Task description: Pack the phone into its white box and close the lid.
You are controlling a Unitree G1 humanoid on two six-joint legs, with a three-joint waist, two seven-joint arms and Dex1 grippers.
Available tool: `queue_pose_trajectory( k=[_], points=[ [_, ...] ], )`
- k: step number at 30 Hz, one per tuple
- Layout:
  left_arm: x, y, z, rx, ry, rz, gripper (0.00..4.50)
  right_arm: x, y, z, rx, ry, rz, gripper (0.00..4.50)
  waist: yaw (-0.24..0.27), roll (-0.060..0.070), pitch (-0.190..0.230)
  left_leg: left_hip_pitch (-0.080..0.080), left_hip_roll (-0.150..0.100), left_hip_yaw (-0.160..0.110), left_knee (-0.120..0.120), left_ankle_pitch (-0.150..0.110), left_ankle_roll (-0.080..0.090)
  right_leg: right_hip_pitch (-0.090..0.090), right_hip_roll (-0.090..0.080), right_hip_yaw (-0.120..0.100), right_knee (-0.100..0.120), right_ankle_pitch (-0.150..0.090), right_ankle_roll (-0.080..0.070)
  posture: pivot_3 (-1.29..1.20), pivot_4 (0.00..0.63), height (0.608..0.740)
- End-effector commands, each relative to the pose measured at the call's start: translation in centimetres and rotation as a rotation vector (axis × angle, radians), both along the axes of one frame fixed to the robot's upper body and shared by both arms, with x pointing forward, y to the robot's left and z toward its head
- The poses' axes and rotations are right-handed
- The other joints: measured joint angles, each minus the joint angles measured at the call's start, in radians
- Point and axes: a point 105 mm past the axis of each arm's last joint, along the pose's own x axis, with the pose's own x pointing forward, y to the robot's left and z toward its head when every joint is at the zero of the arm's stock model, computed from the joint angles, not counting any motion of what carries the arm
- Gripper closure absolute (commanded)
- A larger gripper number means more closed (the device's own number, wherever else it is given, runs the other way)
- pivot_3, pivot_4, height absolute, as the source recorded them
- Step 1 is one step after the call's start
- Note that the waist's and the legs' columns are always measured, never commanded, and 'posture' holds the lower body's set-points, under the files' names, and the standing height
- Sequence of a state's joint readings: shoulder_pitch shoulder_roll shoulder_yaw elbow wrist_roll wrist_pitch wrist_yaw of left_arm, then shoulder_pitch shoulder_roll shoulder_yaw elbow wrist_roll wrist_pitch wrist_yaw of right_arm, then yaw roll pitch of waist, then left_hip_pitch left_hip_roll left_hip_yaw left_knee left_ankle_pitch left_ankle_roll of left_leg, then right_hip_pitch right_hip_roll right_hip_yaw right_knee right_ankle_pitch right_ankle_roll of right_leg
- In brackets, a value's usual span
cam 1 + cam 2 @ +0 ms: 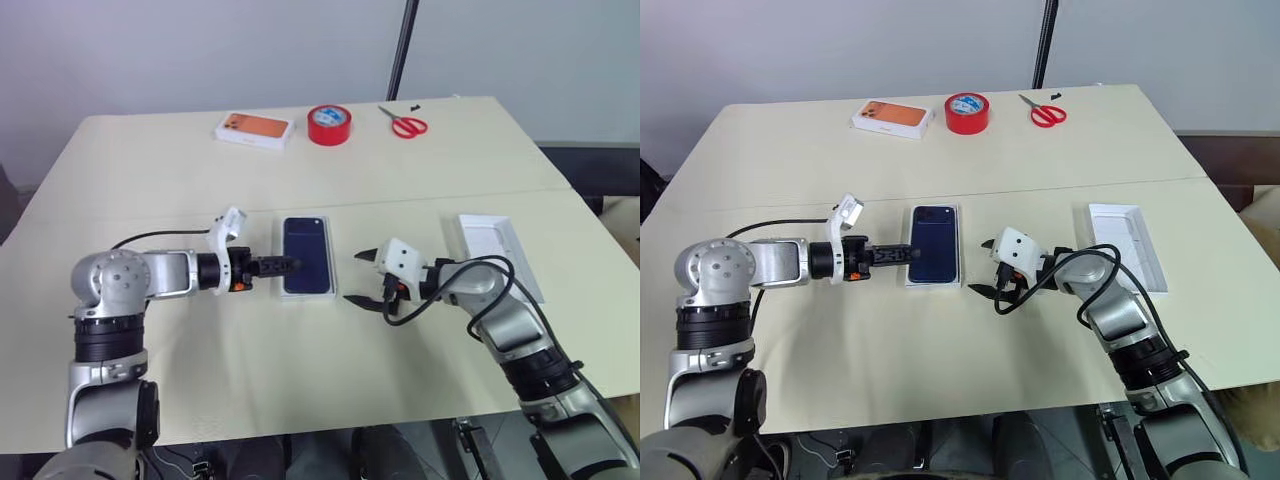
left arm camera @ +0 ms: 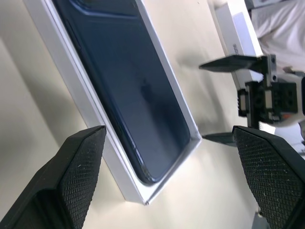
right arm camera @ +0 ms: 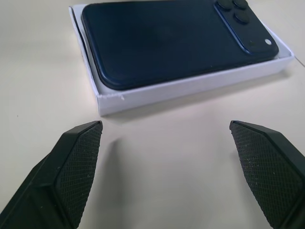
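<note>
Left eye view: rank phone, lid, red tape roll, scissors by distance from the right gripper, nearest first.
From the right gripper:
1. phone, just to its left, lying in the white box.
2. lid, to its right near the table edge.
3. red tape roll, far side, centre.
4. scissors, far side, right of the tape; too close to the tape to call.

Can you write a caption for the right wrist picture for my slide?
Open right pincer faces the phone lying in the white box.

Pretty bright, even light here; soft shadows on the bench (image 1: 300, 380), phone (image 3: 167, 38) glossy, close-ups slightly soft.
</note>
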State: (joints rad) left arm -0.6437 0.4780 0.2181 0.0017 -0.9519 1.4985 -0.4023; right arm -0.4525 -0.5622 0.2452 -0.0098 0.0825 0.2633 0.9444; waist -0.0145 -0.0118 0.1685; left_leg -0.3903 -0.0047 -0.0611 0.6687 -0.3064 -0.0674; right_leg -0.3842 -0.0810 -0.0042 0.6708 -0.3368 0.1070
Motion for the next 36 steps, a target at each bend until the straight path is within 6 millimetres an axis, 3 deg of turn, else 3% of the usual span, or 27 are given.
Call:
queue_pose_trajectory(
  k=[1,3,10,18,21,24,28,32,36],
  points=[
    [0.4,0.0,0.9,0.013,-0.04,-0.01,0.04,0.2,0.3,1.2,0.018,-0.055,0.01,0.0,-0.003,0.0,0.0,0.0,0.0,0.0,0.0,0.0,0.0,0.0,0.0,0.0,0.0,0.0,0.0,0.0,0.15,0.74],
    [0.0,-0.1,1.4,-0.009,-0.043,-0.029,0.04,0.2,0.2,1.3,0.018,-0.058,0.009,0.0,-0.004,0.0,0.0,0.0,0.0,0.0,0.0,0.0,0.0,0.0,0.0,0.0,0.0,0.0,0.0,0.0,0.15,0.74],
    [0.2,2.8,3.1,0.0,-0.108,0.038,0.04,0.4,-0.3,1.4,0.015,-0.07,-0.017,0.0,-0.01,0.0,0.0,0.0,0.001,0.0,-0.001,0.0,0.0,-0.001,0.001,0.0,0.001,0.0,0.0,0.0,0.15,0.74],
    [1.9,5.1,1.7,0.135,-0.216,0.171,0.04,1.7,-0.1,3.1,0.087,-0.117,-0.062,0.0,-0.005,0.0,0.0,0.0,0.0,0.0,0.0,0.0,0.0,-0.001,0.0,0.0,0.001,0.0,0.0,0.0,0.15,0.74],
    [2.2,4.5,2.4,0.062,-0.329,0.186,0.04,1.7,1.3,4.8,0.181,-0.135,-0.05,0.0,-0.005,0.0,0.0,0.0,0.0,0.0,-0.001,0.0,0.0,-0.001,0.0,0.0,0.001,0.0,0.0,0.0,0.15,0.74],
    [1.8,4.8,1.6,0.092,-0.415,0.177,0.04,1.6,3.1,5.7,0.236,-0.143,-0.029,0.0,-0.011,0.0,0.0,0.0,0.001,0.001,-0.001,0.0,0.0,-0.002,0.0,0.0,0.001,0.0,0.0,0.0,0.15,0.74],
    [2.0,6.4,-0.2,0.107,-0.397,0.233,0.04,1.7,5.2,6.1,0.273,-0.147,-0.005,0.0,-0.008,0.0,0.0,-0.001,0.001,0.001,-0.001,0.0,0.0,-0.003,0.0,0.001,0.001,0.0,0.0,0.0,0.15,0.74],
    [2.3,7.2,-0.3,0.077,-0.393,0.285,0.0,2.2,7.4,6.4,0.289,-0.16,0.008,1.31,-0.008,0.0,0.0,-0.001,0.001,0.001,-0.001,0.0,0.0,-0.003,0.0,0.001,0.002,0.0,0.0,0.0,0.15,0.74],
    [2.2,7.3,0.0,0.056,-0.411,0.291,0.0,2.6,9.1,5.6,0.249,-0.179,0.024,3.4,-0.008,0.0,0.0,-0.001,0.001,0.001,-0.001,0.0,0.0,-0.003,0.0,0.001,0.002,0.0,0.0,0.0,0.15,0.74]
  ],
)
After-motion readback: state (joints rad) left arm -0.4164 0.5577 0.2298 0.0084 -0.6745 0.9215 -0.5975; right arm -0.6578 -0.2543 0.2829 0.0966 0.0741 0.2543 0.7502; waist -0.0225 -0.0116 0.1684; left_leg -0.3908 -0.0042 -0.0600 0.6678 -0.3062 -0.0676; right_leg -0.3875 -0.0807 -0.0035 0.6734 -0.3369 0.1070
